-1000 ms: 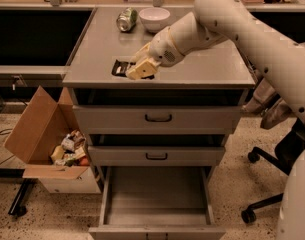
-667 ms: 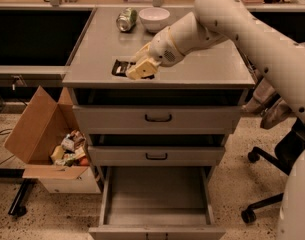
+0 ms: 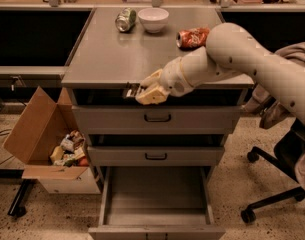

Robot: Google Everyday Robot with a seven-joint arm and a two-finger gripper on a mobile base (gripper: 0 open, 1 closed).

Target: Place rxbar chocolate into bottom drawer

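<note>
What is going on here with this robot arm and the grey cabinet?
The robot arm's tool holds the rxbar chocolate at the front edge of the cabinet top, above the drawers. The bottom drawer stands pulled open below, and the bar is not in it yet. The two upper drawers are pushed in. A green can, a white bowl and an orange can sit toward the back of the top.

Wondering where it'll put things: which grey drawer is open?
The lowest, deepest grey metal drawer, pulled out, inside showing; the two above show only fronts. The hand, gripping a dark wrapped bar, is at the cabinet top's front edge.
</note>
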